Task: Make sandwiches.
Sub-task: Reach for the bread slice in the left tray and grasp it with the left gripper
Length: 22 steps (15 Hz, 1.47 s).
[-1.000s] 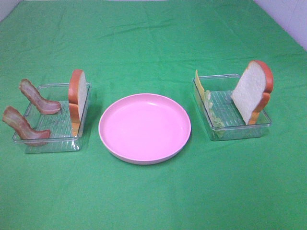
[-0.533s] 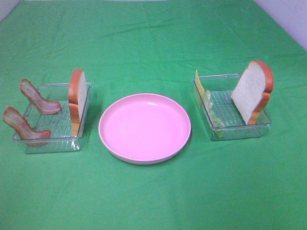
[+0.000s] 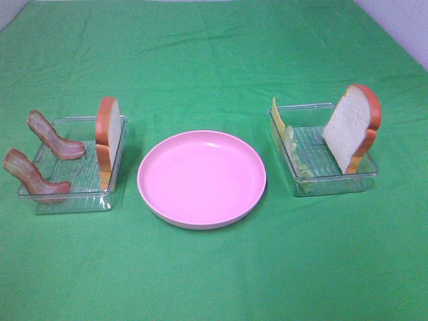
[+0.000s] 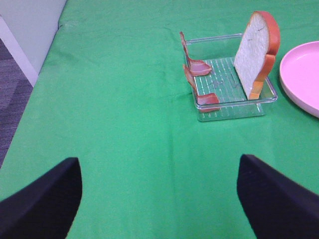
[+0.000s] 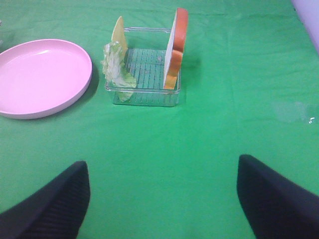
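Over on the left, the left gripper [image 4: 159,164] hung above the green cloth [image 3: 214,53], claws spread wide, gripping nothing. Next came the left tray [image 3: 40,200]: two bacon strips [image 3: 50,137] curled up at its outer side, the left bread slice [image 3: 109,137] upright at the plate side. In the middle sat the pink plate [image 3: 200,177]. The right tray [image 3: 334,186] held the cheese [image 3: 277,115] and lettuce [image 3: 297,157] nearest the plate, with the right bread slice [image 3: 351,127] tilted at the far side. The right gripper [image 5: 162,164] was also spread apart, empty.
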Each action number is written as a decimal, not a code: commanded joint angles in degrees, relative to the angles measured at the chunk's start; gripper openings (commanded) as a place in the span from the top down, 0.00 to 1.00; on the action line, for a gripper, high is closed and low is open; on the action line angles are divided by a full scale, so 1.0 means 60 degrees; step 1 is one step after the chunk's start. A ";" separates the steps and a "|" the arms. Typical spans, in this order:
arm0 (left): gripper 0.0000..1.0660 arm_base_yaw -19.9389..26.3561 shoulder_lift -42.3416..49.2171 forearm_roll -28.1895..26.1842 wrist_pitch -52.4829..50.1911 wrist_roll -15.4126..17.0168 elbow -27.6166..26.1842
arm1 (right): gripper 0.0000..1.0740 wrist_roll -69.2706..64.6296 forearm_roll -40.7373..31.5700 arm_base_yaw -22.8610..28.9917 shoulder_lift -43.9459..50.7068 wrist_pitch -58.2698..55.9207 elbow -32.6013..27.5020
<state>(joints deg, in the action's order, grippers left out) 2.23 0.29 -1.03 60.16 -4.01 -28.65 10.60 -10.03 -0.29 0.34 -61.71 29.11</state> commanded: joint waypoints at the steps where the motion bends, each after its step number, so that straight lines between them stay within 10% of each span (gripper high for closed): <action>1: 0.24 -0.0038 0.0191 -0.0019 -0.0048 0.0038 0.0010 | 0.28 -0.0067 0.0010 -0.0048 0.0067 0.0086 -0.0010; 11: 0.24 -0.0038 -0.1681 -0.0105 -0.2072 0.0057 -0.0411 | 0.28 -0.0067 0.0010 -0.0048 0.0067 0.0086 -0.0010; 15: 0.24 -0.0038 -0.5223 -0.1194 -0.2989 0.0038 -0.1050 | 0.28 -0.0067 0.0010 -0.0048 0.0067 0.0086 -0.0010; 22: 0.24 -0.0229 -1.2510 -0.1633 -0.1337 0.0000 -0.5290 | 0.28 -0.0067 0.0010 -0.0048 0.0067 0.0086 -0.0010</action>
<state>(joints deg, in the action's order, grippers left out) 1.26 -73.80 -10.03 51.45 -4.01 -59.01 10.60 -10.03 -0.29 0.34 -61.71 29.11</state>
